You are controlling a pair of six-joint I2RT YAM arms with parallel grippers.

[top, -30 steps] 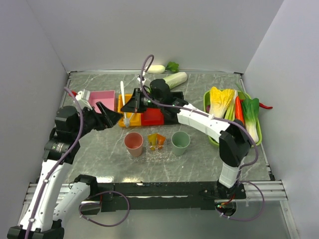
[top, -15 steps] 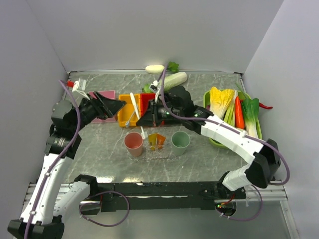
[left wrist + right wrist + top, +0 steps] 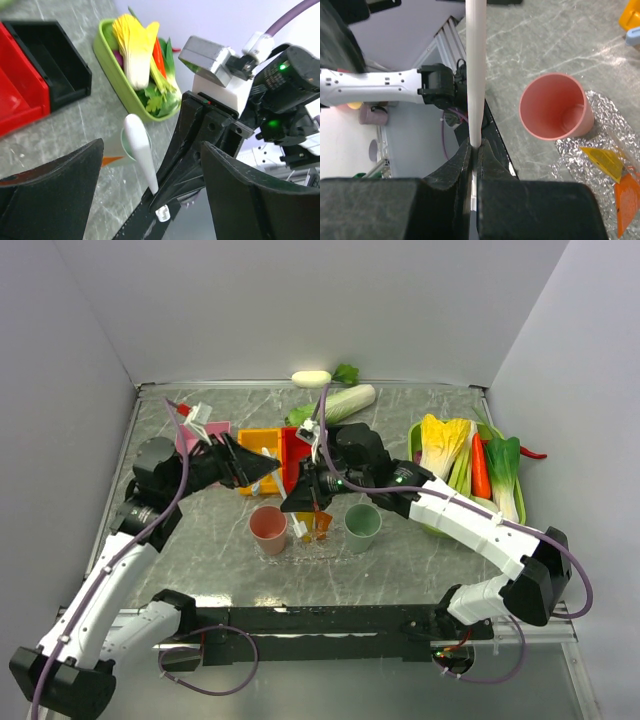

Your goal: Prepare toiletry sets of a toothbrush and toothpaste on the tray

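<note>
My right gripper (image 3: 475, 150) is shut on the middle of a thin white toothbrush (image 3: 475, 75). In the top view this gripper (image 3: 296, 504) hangs high above the clear speckled tray (image 3: 330, 553), with the toothbrush (image 3: 299, 528) pointing down between the pink cup (image 3: 268, 528) and the toothpaste tubes (image 3: 314, 522). The right wrist view shows a yellow tube (image 3: 602, 160) and an orange tube (image 3: 626, 200) lying on the tray (image 3: 602, 122). My left gripper (image 3: 262, 478) is open over the front of the orange bin (image 3: 258, 440). Its wrist view shows the toothbrush (image 3: 139, 147) beyond its open gripper (image 3: 150, 195).
A green cup (image 3: 362, 522) stands at the tray's right end. Pink (image 3: 190, 440), orange and red (image 3: 297, 443) bins sit behind the tray. A green vegetable tray (image 3: 415, 440) with a carrot (image 3: 480, 465) lies at the right. A cabbage (image 3: 348, 400) lies at the back.
My right gripper has carried the toothbrush from above the bins forward to above the tray. My left gripper has swung right from the pink bin to the orange bin, still open.
</note>
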